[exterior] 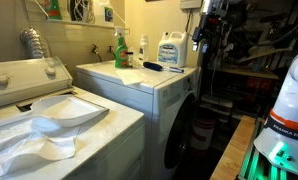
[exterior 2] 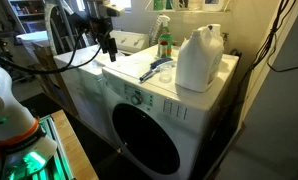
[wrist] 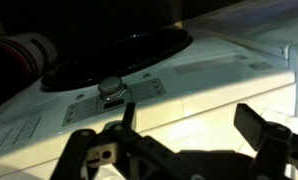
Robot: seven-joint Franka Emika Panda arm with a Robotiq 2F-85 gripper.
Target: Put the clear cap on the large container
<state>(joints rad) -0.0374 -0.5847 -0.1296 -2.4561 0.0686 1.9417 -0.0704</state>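
The large container (exterior: 171, 50) is a whitish jug with a blue label, standing upright at the back of the white front-load machine (exterior: 164, 95). It also shows in an exterior view (exterior 2: 199, 58). My gripper (exterior 2: 109, 46) hangs above the machine's edge, well apart from the jug, and also shows in an exterior view (exterior: 199, 42). In the wrist view my gripper (wrist: 189, 125) is open and empty over a white panel with a knob (wrist: 111, 87). The clear cap is too small to make out for certain.
A green spray bottle (exterior: 120, 50) and a small white bottle (exterior: 143, 47) stand left of the jug. A blue flat item (exterior 2: 154, 70) lies on the machine top in front of them. A top-load washer (exterior: 49, 115) stands beside it.
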